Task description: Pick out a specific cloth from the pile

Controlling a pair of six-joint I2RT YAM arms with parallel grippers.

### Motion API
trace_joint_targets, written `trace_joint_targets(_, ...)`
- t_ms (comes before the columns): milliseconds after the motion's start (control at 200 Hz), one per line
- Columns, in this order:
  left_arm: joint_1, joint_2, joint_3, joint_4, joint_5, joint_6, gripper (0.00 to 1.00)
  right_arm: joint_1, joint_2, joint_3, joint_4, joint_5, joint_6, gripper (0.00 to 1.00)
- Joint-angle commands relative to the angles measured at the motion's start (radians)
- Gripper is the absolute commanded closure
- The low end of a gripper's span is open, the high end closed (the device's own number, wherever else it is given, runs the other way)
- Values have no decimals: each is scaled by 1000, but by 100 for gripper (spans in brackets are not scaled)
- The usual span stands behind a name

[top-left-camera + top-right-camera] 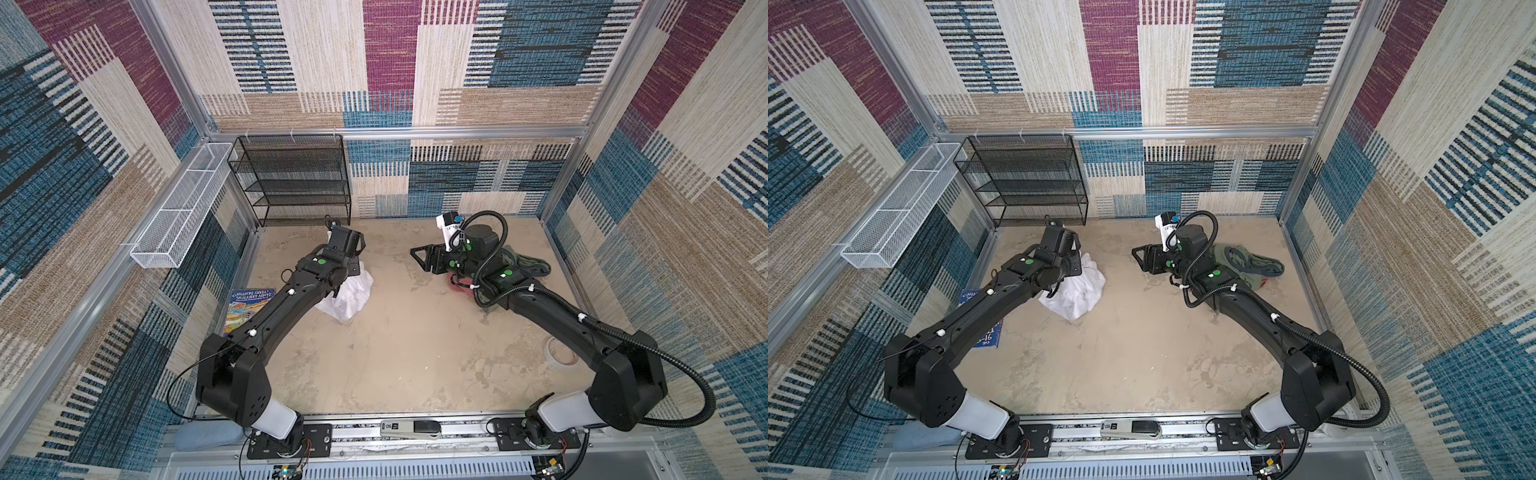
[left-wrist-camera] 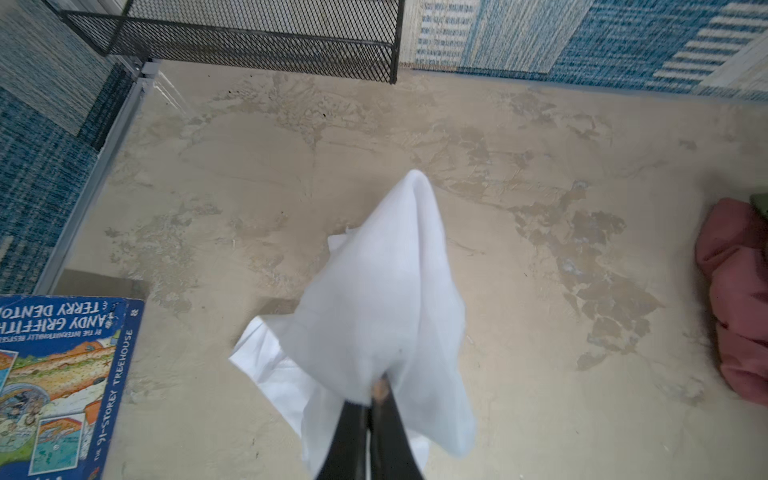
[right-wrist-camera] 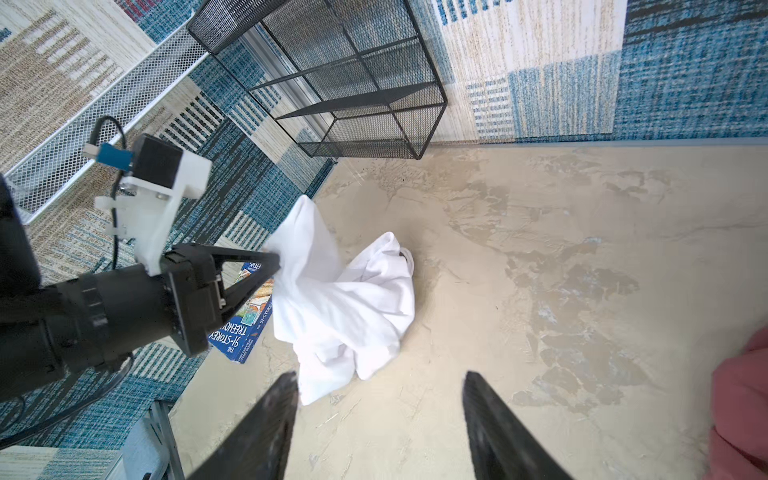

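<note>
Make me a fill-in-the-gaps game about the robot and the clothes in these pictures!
1. The left gripper is shut on the ____ cloth.
2. The right gripper holds nothing, and its jaws are ____.
3. The book lying on the table near the cloth has a ____ cover.
4. The pile of clothes lies next to the ____ arm.

Missing words: white, open, blue, right.
</note>
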Motion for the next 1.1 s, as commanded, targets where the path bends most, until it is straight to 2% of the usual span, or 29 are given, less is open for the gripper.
trace_joint_targets(0, 22, -50, -23, 2, -41, 34, 100, 1, -10, 2, 24, -13, 13, 34)
trace_joint_targets(185, 101, -132, -172, 7, -27, -12, 100, 2, -8, -6, 37, -23, 20, 34)
trace_joint_targets(456, 151, -118, -321, 34, -24, -70, 100, 1, 13, 6, 45, -59, 33, 34)
trace_joint_targets(656, 151, -68, -326, 76, 75, -62, 100, 1, -1, -1, 42, -48, 37, 34)
trace_joint_targets(876, 150, 53, -293, 81, 104, -58, 100, 1, -18, -13, 41, -39, 45, 34)
trace_joint_targets(946, 143, 59, -280, 75, 108, -64, 81, 1, -23, -13, 35, -29, 41, 34)
trace_joint_targets(1042, 107, 42, -260, 79, 64, -33, 65, 0, -28, -11, 30, -24, 39, 34)
trace_joint_targets(1097, 79, 40, -234, 64, 36, -7, 63, 1, -29, -10, 30, -23, 38, 34)
